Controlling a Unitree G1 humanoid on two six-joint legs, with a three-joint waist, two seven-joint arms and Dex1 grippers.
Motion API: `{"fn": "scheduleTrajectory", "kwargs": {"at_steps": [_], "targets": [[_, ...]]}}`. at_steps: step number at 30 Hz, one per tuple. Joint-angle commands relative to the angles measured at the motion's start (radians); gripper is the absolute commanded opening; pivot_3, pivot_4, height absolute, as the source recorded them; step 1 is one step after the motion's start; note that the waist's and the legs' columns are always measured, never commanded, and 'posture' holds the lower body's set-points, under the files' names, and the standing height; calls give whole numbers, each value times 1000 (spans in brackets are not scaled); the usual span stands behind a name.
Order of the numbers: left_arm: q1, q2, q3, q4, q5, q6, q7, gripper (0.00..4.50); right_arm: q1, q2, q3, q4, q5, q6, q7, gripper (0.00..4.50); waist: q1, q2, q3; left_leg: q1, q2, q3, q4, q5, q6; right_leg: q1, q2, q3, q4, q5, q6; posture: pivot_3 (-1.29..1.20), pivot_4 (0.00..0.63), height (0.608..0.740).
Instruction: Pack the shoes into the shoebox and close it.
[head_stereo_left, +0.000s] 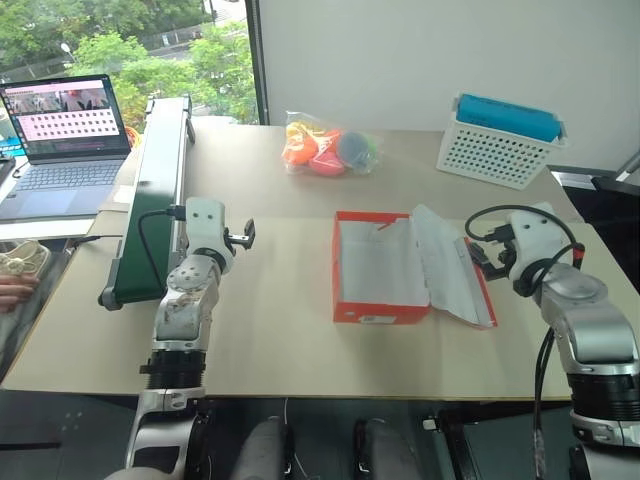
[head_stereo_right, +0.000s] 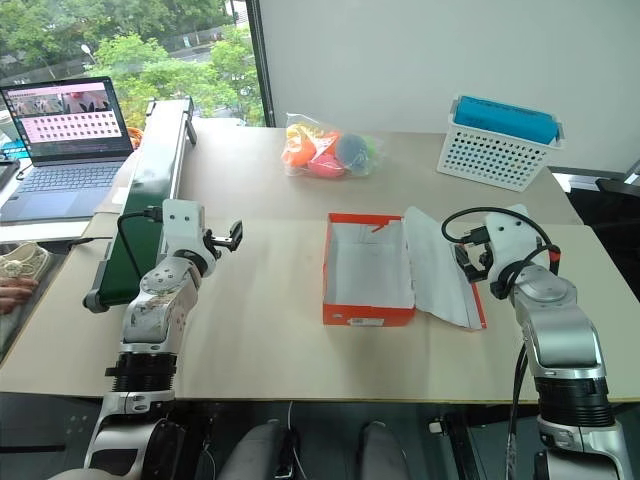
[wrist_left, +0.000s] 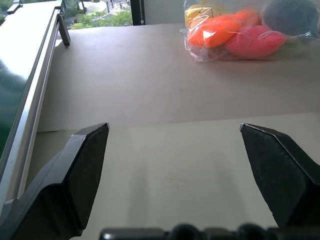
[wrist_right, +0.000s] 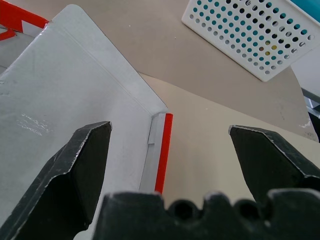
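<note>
The rectangular orange-red cardboard shoebox (head_stereo_left: 381, 272) is lying open, its white lid (wrist_right: 65, 100) flat beside. Both pincers — left gripper (wrist_left: 175, 170), right gripper (wrist_right: 170, 160) — are standing wide, holding nothing.

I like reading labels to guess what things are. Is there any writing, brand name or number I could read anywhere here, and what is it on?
No text here can be read.
The laptop screen: a grid of small marks, too small to read.
The shoebox, front wall: a small pale label, too blurred to read.
The bag of colourful balls, the white perforated basket and the open lid: no writing visible.
</note>
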Motion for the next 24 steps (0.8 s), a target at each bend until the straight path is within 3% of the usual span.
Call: {"fn": "scheduleTrajectory", "kwargs": {"at_steps": [1,4,10,16,24], "targets": [[2,15,9,-64,3,-41,5,4500,-87,49,2,-106,88,-8,67,4432,0,0,0,0,0,0,0,0,0,0,0,0,0,0,0,0,150,699],[22,51,50,-101,9,-78,21,4500,-219,120,132,-303,288,40,279,4432,-33,1,1,0,2,2,-1,0,0,-3,2,3,0,1,-1,0,150,699],[35,141,168,-81,-23,5,43,4500,-239,87,310,-311,272,24,439,4432,-14,0,1,1,4,-5,-2,1,-3,1,6,-3,0,0,-4,0,150,699],[65,226,210,-63,-46,123,4,4500,-245,85,361,-244,219,-24,481,4432,2,0,1,1,-1,-4,1,0,-1,2,-1,-3,0,0,-1,0,150,699],[75,253,240,-19,-67,204,-1,4500,-228,92,376,-239,173,-51,492,4432,-2,-1,1,1,0,-4,0,1,-3,0,0,-3,1,-1,-1,0,150,699]]}}
